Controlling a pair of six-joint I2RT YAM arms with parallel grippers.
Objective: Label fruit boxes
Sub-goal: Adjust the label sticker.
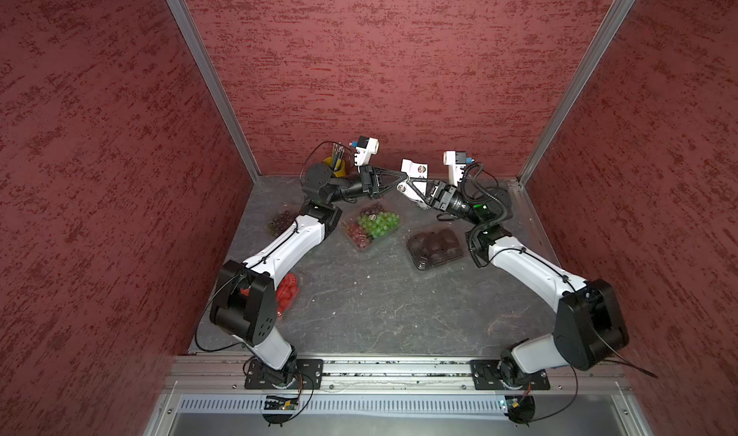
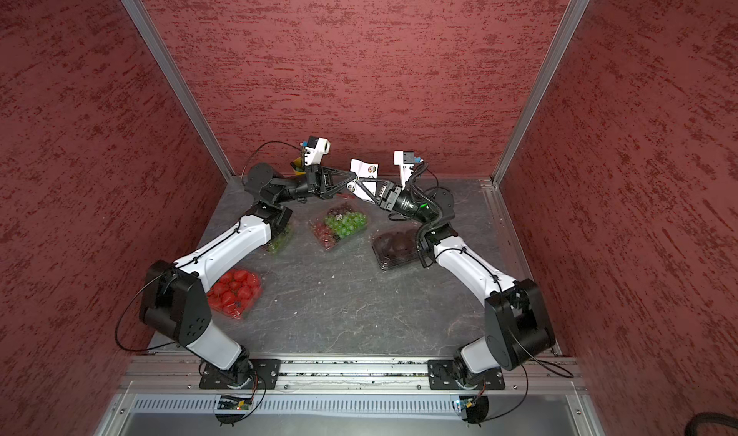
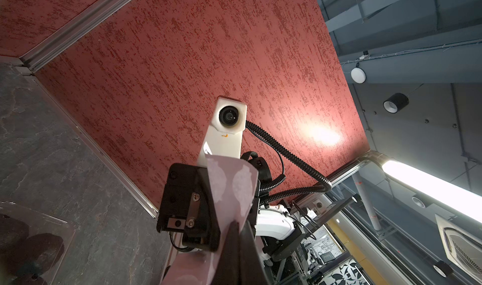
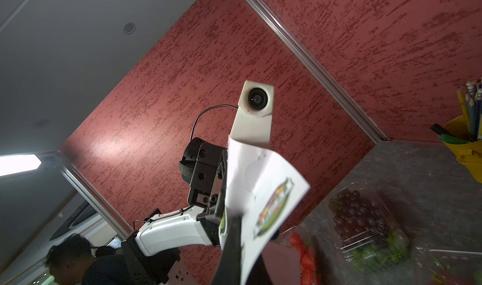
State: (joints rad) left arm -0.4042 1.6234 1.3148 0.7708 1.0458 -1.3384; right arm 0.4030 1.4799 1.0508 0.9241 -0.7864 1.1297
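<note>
Pinching a white paper sticker sheet [image 1: 413, 168] at upper centre, left gripper [image 1: 404, 179] and right gripper [image 1: 402, 187] both sit clamped on it. Clear plastic fruit boxes [image 1: 435, 246] lie below at mid-frame, green-and-red grape punnet [image 1: 373, 224] nearest: light, thin-walled, crushable; probably best steadied by the rim.

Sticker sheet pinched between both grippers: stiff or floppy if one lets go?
Likely floppy: the sticker sheet curls above the pinch in the right wrist view. Probably very light and thin: round stickers show through its back in the left wrist view. Released, it would probably droop.
</note>
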